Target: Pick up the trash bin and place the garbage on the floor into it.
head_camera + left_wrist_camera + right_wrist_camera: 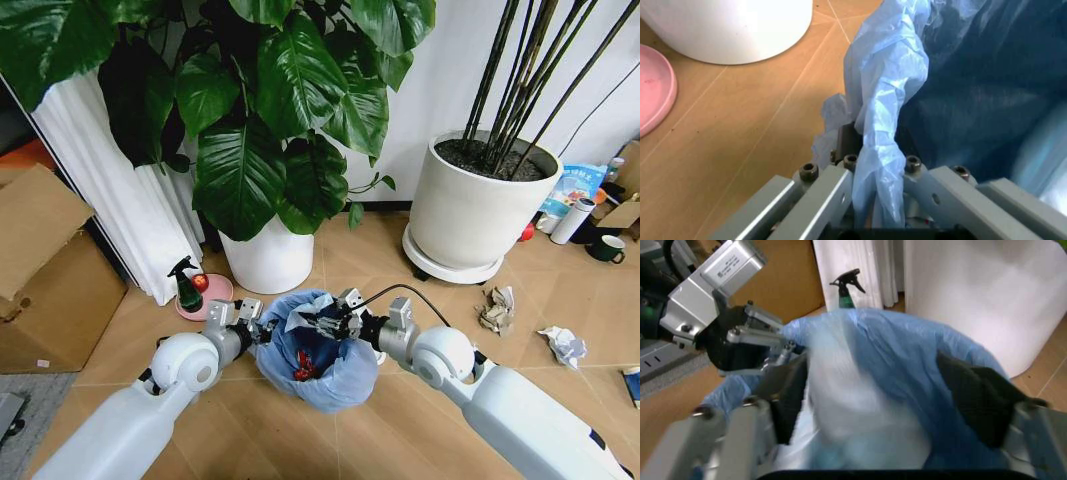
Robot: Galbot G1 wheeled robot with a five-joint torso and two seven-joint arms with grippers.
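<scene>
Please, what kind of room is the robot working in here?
Probably an office corner or a lounge, though I cannot be sure: a large leafy plant in a white pot, wood-look floor, and cardboard boxes against the wall.

The floor (360, 250) is tan wood-look chevron boards. On it lie two crumpled paper wads (497, 308), and two white plant pots (268, 258), a pink saucer (216, 290) and cardboard boxes (45, 270) stand.

Even, bright indoor light fell across the floor (300, 420), with soft shadows under the plant leaves (280, 110). The head view bowed at its edges. In the right wrist view the trash bin (907, 390) liner was smeared by blur.
</scene>
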